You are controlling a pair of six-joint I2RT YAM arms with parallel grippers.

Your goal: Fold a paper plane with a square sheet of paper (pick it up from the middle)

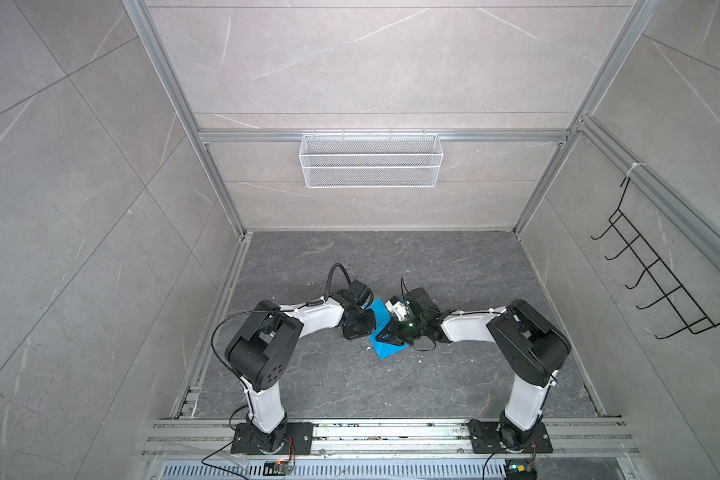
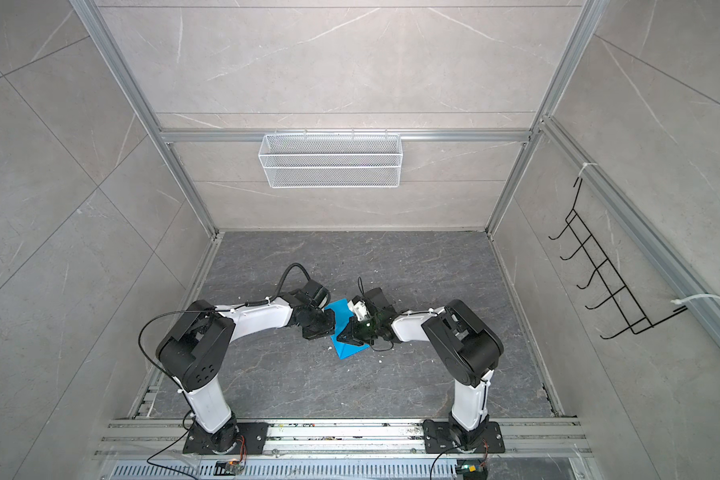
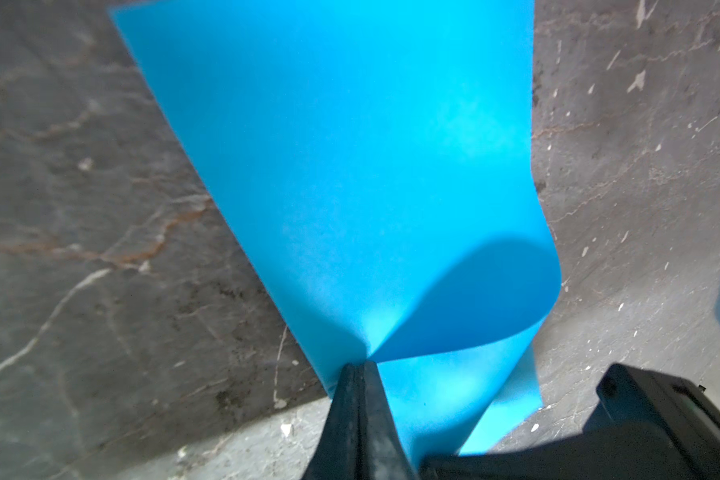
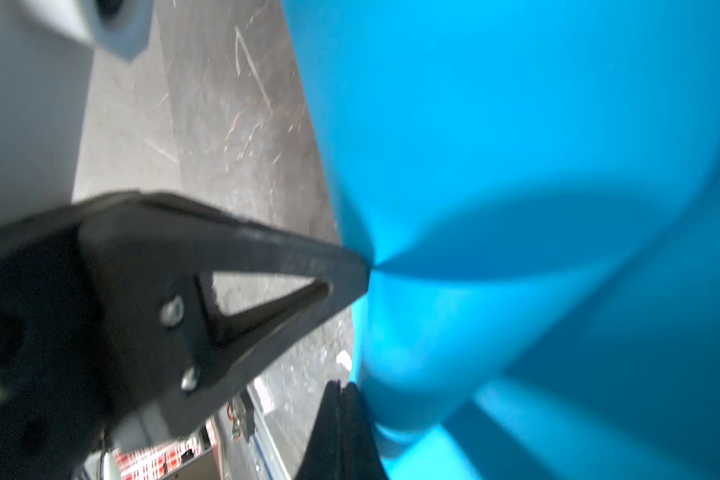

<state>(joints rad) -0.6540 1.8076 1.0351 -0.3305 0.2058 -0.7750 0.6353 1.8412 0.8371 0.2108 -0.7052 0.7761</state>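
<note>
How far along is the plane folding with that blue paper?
Done: the thin bright blue square sheet of paper is gripped. In hand: only the left fingers pinch it, bending it into a loose curl. Remaining: the folds themselves; no pointed plane shape shows yet.

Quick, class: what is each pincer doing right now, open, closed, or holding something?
Left pincer: closed, pinching the blue paper sheet.
Right pincer: closed, holding nothing.

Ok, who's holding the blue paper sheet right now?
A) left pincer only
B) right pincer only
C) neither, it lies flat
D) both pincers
A: the left pincer is shut on the blue paper sheet and the right pincer is closed without holding it, with the paper puckering at the left tip.
</note>
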